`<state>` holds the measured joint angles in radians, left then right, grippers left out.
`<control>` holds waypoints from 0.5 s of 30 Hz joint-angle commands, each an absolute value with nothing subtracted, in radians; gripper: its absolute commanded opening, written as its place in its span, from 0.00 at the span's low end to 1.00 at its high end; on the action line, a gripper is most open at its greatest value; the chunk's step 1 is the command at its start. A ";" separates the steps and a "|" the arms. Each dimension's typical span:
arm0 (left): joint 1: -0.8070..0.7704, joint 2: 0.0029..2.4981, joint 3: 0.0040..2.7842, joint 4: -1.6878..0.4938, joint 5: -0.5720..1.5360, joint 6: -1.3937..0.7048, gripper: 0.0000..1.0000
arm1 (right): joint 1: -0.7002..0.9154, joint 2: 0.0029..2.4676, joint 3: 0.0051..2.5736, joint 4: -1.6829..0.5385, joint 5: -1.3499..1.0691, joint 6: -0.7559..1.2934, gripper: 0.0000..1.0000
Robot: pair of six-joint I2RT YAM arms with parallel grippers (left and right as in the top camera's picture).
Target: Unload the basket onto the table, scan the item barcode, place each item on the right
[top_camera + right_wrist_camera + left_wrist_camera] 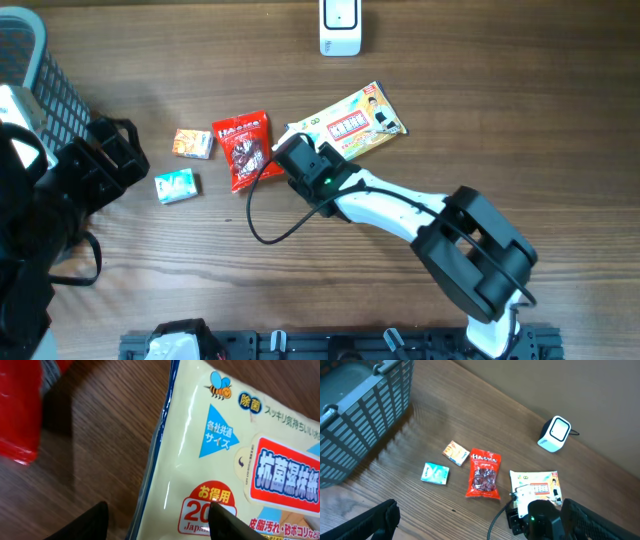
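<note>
Wet-wipe packet [355, 122], yellow with a red label, is lying flat on the wooden worktop [500, 100], just right of the red snack bag [243, 150] and on the near side of the white scanner [340, 27], which is standing apart from it at the far edge. The right pincer [288, 150] is reaching in over the packet's left end. In the wrist view its fingertips [227, 520] are standing apart, one pressing down over the printed face and the other sitting over bare wood, with the packet's left edge running between them; they are not clamping it. The left pincer [118, 155] is hanging at the left side of the worktop beside the grey basket [40, 70], its jaws spread wide and holding nothing. A small orange box [193, 143] and a small teal box [176, 186] are resting left of the red bag, the teal one nearer. A black cable is looping from the right arm across the wood.
</note>
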<state>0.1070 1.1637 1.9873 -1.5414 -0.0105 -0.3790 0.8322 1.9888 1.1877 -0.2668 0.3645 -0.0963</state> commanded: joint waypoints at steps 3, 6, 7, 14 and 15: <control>0.112 1.160 1.995 -1.539 -0.020 -0.377 1.00 | 0.830 2.052 1.191 -0.237 0.467 -0.128 0.60; 0.112 1.160 1.995 -1.539 -0.020 -0.377 1.00 | 0.830 2.051 1.191 -0.236 0.504 -0.119 0.36; 0.112 1.160 1.995 -1.539 -0.020 -0.377 1.00 | 0.830 2.051 1.192 -0.237 0.533 -0.105 0.27; 0.112 1.160 1.995 -1.539 -0.020 -0.377 1.00 | 0.831 2.035 1.232 -0.311 0.612 0.020 0.04; 0.112 1.160 1.995 -1.539 -0.020 -0.377 1.00 | 0.831 2.024 1.246 -0.337 0.607 0.056 0.04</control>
